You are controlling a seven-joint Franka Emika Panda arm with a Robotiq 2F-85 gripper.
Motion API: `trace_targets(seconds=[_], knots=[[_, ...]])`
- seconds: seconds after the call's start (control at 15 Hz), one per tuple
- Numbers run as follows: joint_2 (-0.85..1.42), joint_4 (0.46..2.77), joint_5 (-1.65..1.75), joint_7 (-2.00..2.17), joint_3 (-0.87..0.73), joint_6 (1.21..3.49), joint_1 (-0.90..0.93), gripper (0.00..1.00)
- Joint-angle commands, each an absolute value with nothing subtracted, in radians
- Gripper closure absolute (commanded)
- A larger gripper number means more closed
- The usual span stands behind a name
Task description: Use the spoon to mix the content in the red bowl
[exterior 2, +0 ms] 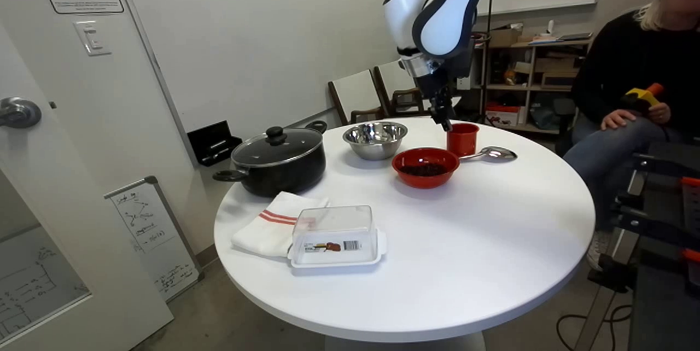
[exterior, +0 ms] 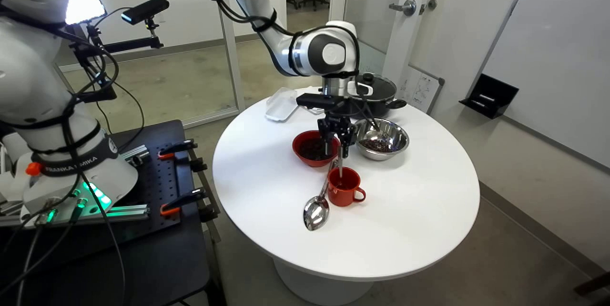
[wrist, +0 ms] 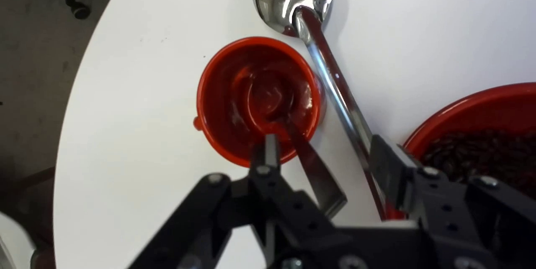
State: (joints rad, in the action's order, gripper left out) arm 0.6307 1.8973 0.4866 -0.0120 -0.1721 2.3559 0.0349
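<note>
Mug (exterior 2: 462, 142) just below, and my gripper (wrist: 325, 147) hangs by its rim, fingers well apart, clamped on nothing. In the gap: the handle of the small spoon (wrist: 308, 154), leaning over the rim with its head down in the mug. No contact that I can make out, and table (wrist: 138, 143) shows on either side of that handle. Big spoon (wrist: 331, 77) lies just beside the mug, its handle running toward the red bowl (exterior 2: 425, 182), far end hidden behind my gripper in the wrist view. Beans (exterior 2: 424, 169), by the look of them, lie dark in that bowl.

So I call it the putting-back step, grasp just released. The sentence says only "the spoon"; with my fingers around the small one, that's my pick, though the big one would fit too. Fetching or putting back? This moment alone can't settle it; putting back is my reading.

Next: open fully, rise clear and move away, leaving the small spoon in the mug. Careful: a sideways brush could roll the leaning handle or drag the mug along.
</note>
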Motion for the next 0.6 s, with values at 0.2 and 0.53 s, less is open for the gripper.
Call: trace_targets(seconds=[0.2, 0.53], knots=[[0.436, 1.969, 0.256, -0.216, -0.017, 2.307, -0.057, 0.0], [0.234, 2.024, -0.07, -0.482, 0.085, 2.23, -0.153, 0.0]])
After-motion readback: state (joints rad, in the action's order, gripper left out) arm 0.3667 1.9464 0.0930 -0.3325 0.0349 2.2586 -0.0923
